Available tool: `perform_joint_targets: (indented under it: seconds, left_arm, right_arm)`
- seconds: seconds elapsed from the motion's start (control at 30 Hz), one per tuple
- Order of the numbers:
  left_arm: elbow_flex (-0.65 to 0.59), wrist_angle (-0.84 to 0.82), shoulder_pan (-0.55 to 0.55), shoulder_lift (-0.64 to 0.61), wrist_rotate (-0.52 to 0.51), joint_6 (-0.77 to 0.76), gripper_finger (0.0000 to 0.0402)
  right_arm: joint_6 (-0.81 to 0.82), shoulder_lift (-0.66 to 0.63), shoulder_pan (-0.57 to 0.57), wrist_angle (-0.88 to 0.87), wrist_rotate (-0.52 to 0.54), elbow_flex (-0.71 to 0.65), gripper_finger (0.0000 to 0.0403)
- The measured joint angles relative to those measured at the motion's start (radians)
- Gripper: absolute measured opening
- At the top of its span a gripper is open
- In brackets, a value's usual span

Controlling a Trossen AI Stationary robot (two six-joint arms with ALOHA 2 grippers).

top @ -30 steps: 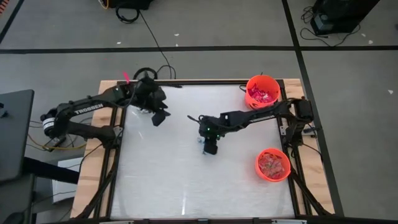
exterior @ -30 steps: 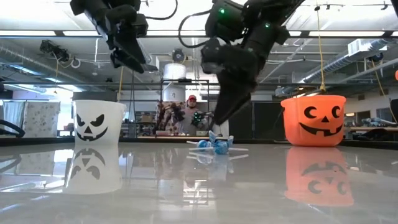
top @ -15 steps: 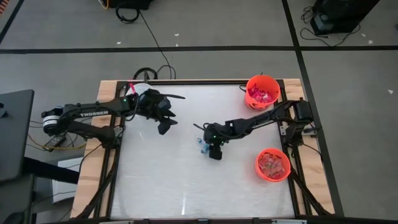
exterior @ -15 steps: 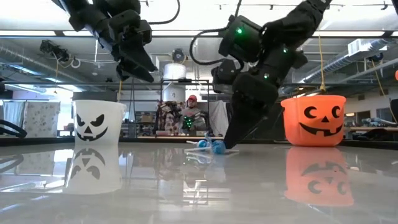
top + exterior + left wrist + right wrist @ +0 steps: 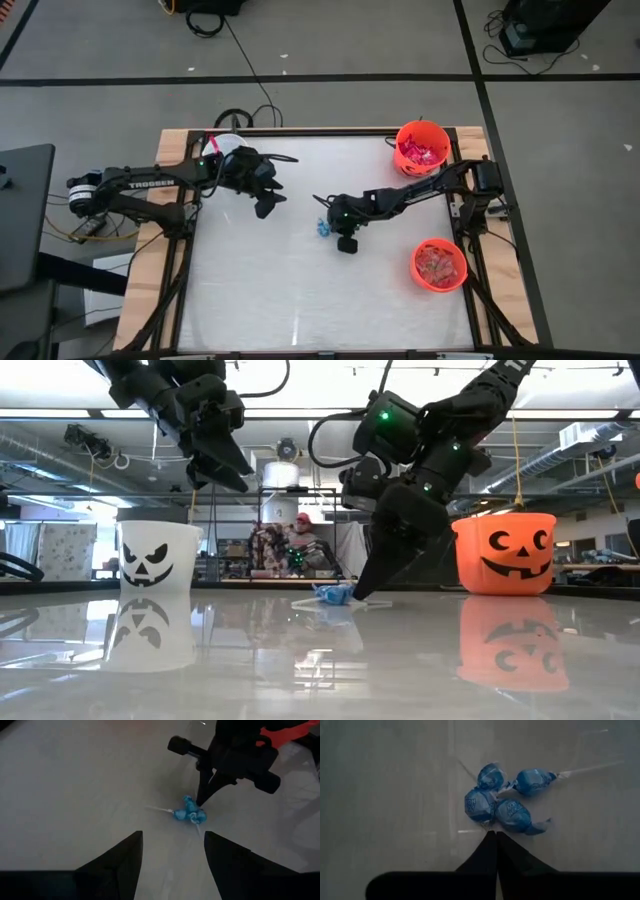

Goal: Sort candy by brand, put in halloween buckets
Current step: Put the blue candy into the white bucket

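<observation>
Blue twist-wrapped candies (image 5: 502, 797), four in a tight cluster, lie on the white table (image 5: 260, 290) well apart from the white bucket (image 5: 157, 556) and nearer the orange jack-o'-lantern bucket (image 5: 505, 554). Each piece looks light, hard inside, with slick crinkly film and thin twisted tails; a grip across the round body should hold better than one on a tail. The right gripper (image 5: 496, 836) rests its tips at the cluster's edge, fingers pressed together, nothing visibly between them. The left gripper (image 5: 172, 850) hovers near the white bucket, fingers apart, empty. A second ago the right fingers stood apart over the cluster; they have since closed.
</observation>
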Motion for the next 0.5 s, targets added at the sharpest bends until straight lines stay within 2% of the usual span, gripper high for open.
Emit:
perform_joint_targets:
  seconds: [0.3,0.4,0.5]
  left_arm:
    - [0.0,0.005,0.0,0.0,0.0,0.0,0.0217]
    - [0.0,0.004,0.0,0.0,0.0,0.003,0.0217]
    - [0.0,0.005,0.0,0.0,0.0,0.004,0.0217]
  right_arm:
    - [0.04,-0.04,-0.002,0.017,0.028,0.0,0.0007]
    - [0.027,-0.047,-0.001,0.015,0.023,0.0,0.0028]
    - [-0.011,-0.047,0.0,0.006,0.021,0.0,0.0067]
